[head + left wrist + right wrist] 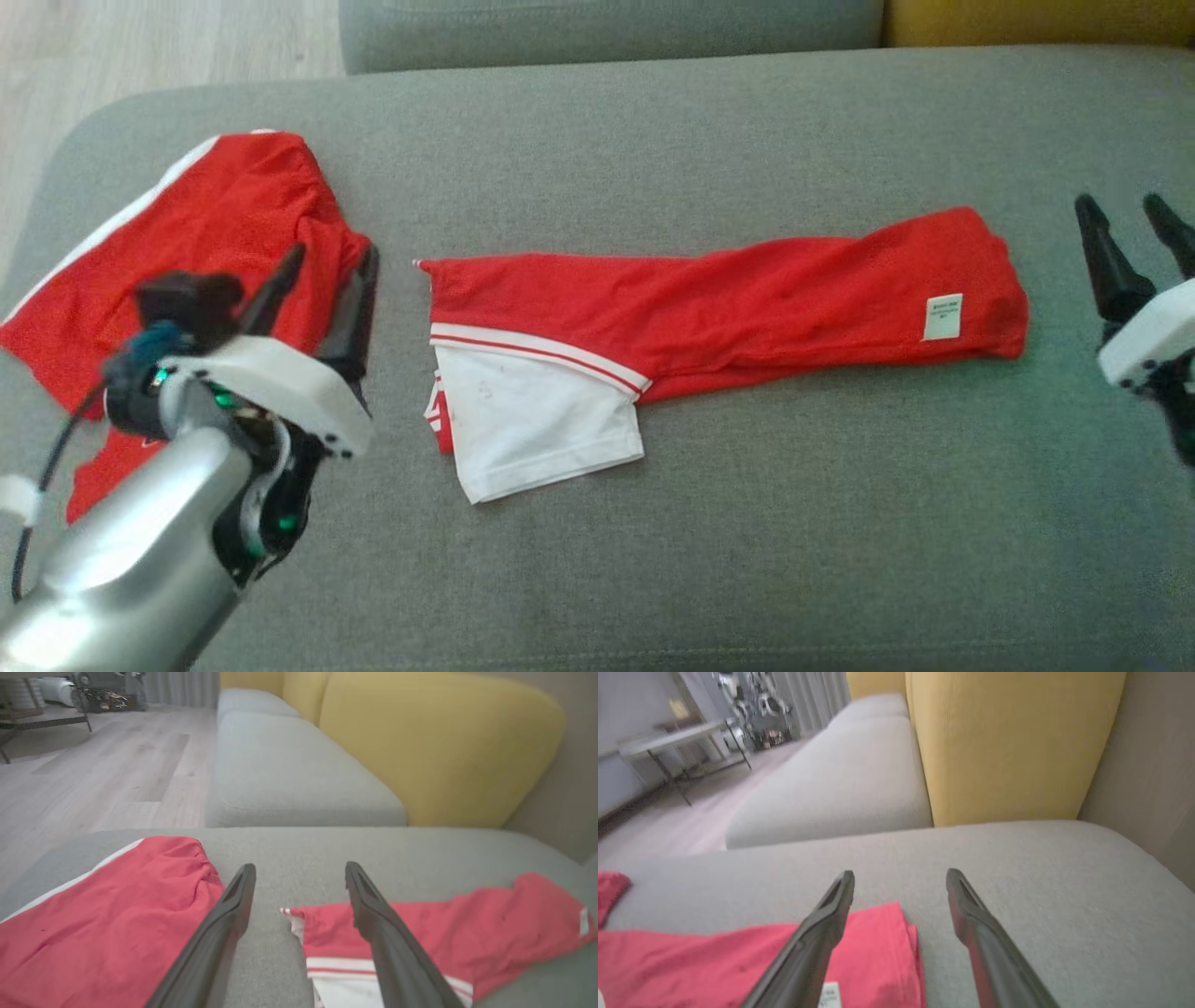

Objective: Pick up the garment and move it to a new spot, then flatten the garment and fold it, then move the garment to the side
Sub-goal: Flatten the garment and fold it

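Two empty hands held over a grey cushion (747,560).
The left hand (334,252) and the right hand (1118,201) are spread wide; the folded red garment (747,299) is laid between them.

Head cam looked steeply down on the grey seat cushion (747,560), with the long folded red garment (747,289) dead centre. Left wrist cam sat low, just off the garment's left end, facing past it toward the yellow backrest (439,746). Right wrist cam hung low over its right end, same heading. All three shared that garment.
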Motion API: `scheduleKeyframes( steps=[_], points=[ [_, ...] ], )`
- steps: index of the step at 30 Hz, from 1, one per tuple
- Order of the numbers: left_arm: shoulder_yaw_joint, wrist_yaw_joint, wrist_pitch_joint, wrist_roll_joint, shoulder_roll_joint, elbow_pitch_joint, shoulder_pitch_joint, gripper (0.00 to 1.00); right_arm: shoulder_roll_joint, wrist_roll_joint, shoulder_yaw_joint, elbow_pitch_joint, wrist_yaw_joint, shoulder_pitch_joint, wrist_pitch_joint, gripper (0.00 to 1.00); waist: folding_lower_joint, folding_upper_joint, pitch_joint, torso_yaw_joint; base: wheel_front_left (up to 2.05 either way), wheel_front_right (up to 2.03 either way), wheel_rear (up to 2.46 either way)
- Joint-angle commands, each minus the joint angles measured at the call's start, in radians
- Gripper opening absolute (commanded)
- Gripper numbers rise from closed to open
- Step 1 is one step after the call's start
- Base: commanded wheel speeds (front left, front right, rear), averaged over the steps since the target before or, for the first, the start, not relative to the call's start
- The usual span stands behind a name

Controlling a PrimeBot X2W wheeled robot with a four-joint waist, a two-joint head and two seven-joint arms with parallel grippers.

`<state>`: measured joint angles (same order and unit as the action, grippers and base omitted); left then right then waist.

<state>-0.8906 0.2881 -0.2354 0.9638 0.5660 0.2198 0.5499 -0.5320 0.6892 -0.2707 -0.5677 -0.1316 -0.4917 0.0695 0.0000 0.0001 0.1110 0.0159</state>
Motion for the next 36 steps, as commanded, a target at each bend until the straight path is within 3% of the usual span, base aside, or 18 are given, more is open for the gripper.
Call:
scheduleKeyframes(
  steps=[1, 6, 14, 20, 26, 36],
  points=[
    [0.083, 0.011, -0.017, 0.015, 0.018, -0.034, 0.014, 1.0, 0.005, -0.012, 0.022, 0.043, 0.001, 0.021, -0.04, 1.0, 0.0, -0.0001, -0.01, -0.002, 0.0, 0.0, 0.0],
    [0.313, 0.027, -0.026, -0.043, -0.074, -0.124, -0.099, 1.0, 0.117, -0.105, 0.132, 0.132, 0.001, 0.1, -0.175, 1.0, 0.0, -0.0001, -0.033, 0.0, 0.0, 0.0, 0.0],
    [0.595, -0.055, -0.026, -0.263, -0.261, -0.164, -0.34, 1.0, 0.27, -0.284, 0.246, 0.242, 0.001, 0.237, -0.289, 1.0, 0.0, -0.0001, -0.052, -0.006, 0.0, 0.0, 0.0],
    [0.663, -0.153, -0.026, -0.387, -0.348, -0.115, -0.402, 1.0, 0.32, -0.36, 0.292, 0.244, 0.001, 0.261, -0.283, 1.0, 0.0, -0.0001, -0.034, 0.002, 0.0, 0.0, 0.0],
    [0.714, -0.222, -0.026, -0.448, -0.402, -0.069, -0.391, 1.0, 0.355, -0.38, 0.362, 0.194, 0.001, 0.213, -0.211, 1.0, 0.0, -0.0001, 0.001, 0.019, 0.0, 0.0, 0.0],
    [0.744, -0.305, -0.026, -0.518, -0.459, -0.006, -0.331, 1.0, 0.315, -0.352, 0.454, -0.078, 0.001, 0.006, 0.044, 1.0, 0.0, -0.0001, 0.096, 0.07, 0.0, 0.0, 0.0]
  ],
)
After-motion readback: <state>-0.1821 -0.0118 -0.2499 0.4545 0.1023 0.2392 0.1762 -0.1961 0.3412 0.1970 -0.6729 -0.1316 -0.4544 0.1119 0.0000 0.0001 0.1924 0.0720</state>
